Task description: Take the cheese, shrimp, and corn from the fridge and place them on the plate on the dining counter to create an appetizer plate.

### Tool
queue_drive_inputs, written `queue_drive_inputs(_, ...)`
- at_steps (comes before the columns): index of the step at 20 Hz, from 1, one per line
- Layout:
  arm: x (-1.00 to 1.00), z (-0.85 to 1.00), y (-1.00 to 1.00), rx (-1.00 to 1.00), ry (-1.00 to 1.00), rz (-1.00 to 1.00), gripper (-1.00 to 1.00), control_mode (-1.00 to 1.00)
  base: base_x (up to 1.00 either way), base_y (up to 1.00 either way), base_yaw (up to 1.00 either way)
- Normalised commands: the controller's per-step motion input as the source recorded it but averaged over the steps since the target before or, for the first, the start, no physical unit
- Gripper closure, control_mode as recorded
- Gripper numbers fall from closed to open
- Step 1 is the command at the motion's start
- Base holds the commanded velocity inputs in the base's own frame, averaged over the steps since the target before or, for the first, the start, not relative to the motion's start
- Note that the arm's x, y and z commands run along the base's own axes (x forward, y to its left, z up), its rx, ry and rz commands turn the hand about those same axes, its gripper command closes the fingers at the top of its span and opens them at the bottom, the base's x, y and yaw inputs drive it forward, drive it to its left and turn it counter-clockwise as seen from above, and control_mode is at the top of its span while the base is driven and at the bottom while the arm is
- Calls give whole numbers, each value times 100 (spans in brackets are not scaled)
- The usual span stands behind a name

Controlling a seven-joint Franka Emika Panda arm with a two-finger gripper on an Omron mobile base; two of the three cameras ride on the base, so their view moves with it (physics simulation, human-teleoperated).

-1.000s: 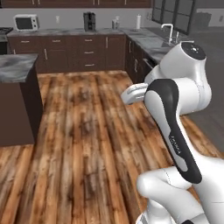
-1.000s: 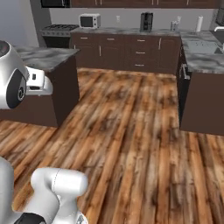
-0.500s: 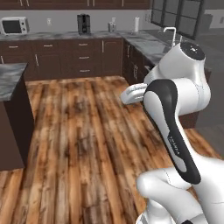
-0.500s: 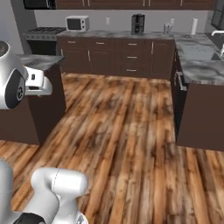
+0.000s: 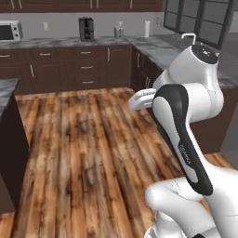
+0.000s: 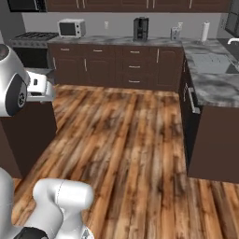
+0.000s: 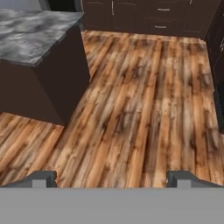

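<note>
Wood floor (image 7: 144, 109) among marbled counters (image 6: 219, 79)

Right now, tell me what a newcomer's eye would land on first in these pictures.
First the warm striped wood floor, spread across the middle of the room. Then the robot's big white arm, rising at the lower right of the left base view. In the hand view, the open hand hangs empty over the floor, beside the marbled counter on its dark base.

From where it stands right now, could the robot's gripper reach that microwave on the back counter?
Probably not. The open gripper hangs over bare wood floor, and the microwave sits far across the room.
</note>
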Motion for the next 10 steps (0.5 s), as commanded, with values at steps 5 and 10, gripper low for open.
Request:
queue_drive_inputs(5, 0, 0, 0, 0, 0, 0, -100, 100, 100, 0, -4)
queue_drive_inputs(10, 0, 0, 0, 0, 0, 0, -100, 100, 100, 0, -4)
